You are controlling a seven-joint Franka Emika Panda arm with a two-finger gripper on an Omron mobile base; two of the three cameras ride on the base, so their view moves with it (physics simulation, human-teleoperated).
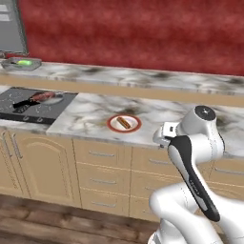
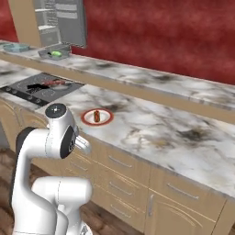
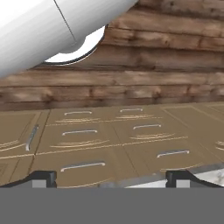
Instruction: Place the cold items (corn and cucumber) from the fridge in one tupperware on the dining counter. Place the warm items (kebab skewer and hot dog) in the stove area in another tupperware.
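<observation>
One hot dog lies on a plate; my gripper gapes wide, holding nothing, facing cabinet drawers

a marbled grey-white counter runs above tan cabinet drawers with metal handles. a black cooktop is set into its left end. behind rises a deep red wall. below lies a wooden plank floor.

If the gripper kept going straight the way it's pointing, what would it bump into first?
Probably the drawers under the counter. The hand view looks straight at their wooden fronts between the two fingertips, with nothing else in between. How far off they are is hard to judge.
</observation>
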